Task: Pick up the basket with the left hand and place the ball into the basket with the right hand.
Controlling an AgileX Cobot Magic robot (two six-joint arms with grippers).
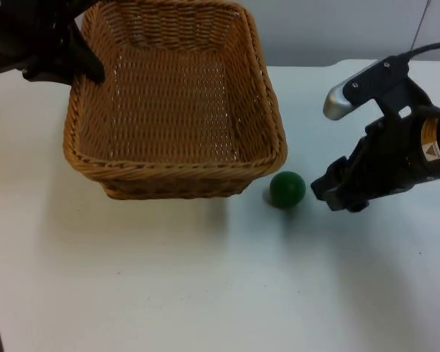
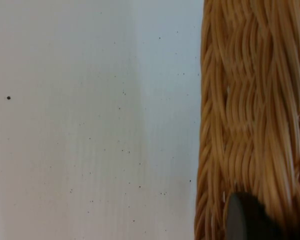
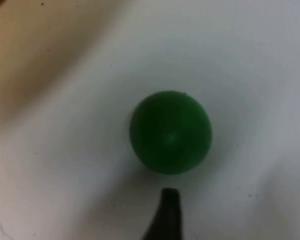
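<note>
A woven wicker basket hangs tilted above the table, casting a shadow beneath it. My left gripper is shut on the basket's left rim, and a black fingertip presses on the weave. A green ball rests on the white table just off the basket's front right corner. My right gripper stands open to the right of the ball, a short gap away and not touching. In the right wrist view the ball lies just ahead of a fingertip.
The white table stretches toward the front and right of the ball. The grey partition wall closes off the back. The basket's front wall is close to the ball on its left.
</note>
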